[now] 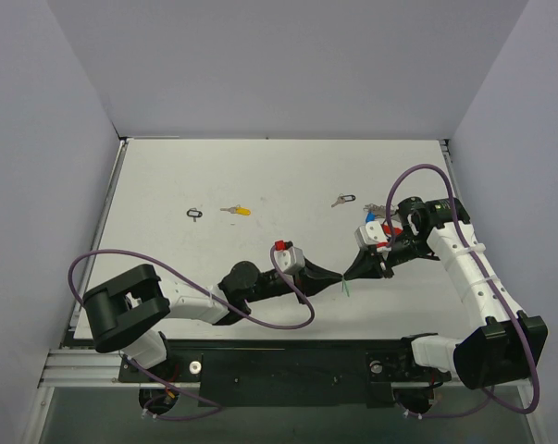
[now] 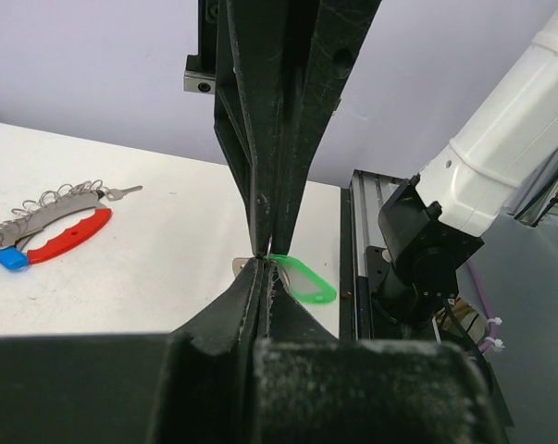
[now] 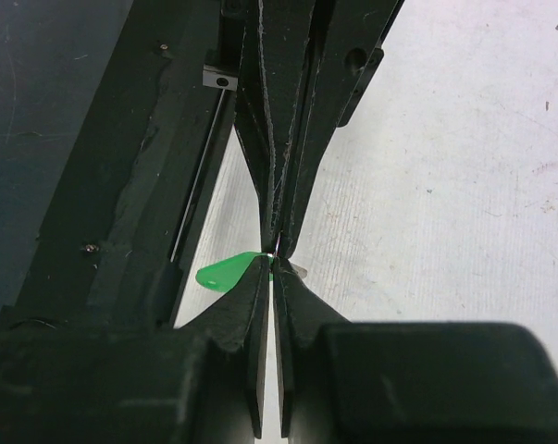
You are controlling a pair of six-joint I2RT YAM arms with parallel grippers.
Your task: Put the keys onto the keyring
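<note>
Left gripper [image 2: 263, 270]: closed, pinching the green key [image 2: 303, 281] where the head meets the blade.
Right gripper [image 3: 274, 262]: closed tip to tip against the left one, on the same green key, which is held well above the table [image 1: 260, 176] between the two arms.
Keyring [image 2: 68, 229]: silver coil with a red piece, lying flat beside the right arm.
Blue key [image 2: 10, 258]: at the keyring's end; whether it is threaded on cannot be told.
Yellow key [image 1: 234, 211] and black key [image 1: 341, 199]: loose at mid-table, well apart.
Small black loop [image 1: 194, 214]: just left of the yellow key.
</note>
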